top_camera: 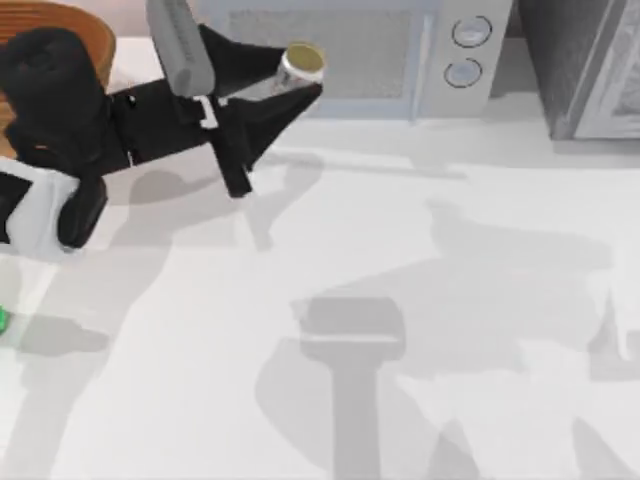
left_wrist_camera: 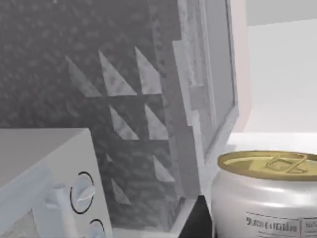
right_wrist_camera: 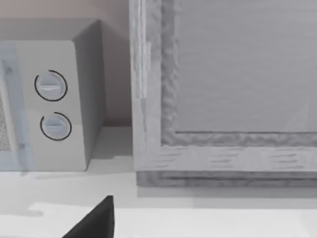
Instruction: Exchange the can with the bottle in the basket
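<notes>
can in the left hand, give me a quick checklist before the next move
1. Can held by the left hand: ok, lifted off the table.
2. Can upright: ok, the gold top faces up in the left wrist view.
3. Basket reachable: cannot tell, the arm covers most of it.
4. Bottle located: no, only a green sliver shows at the top view's left edge.
5. Clearance from the microwave: cannot tell.
</notes>
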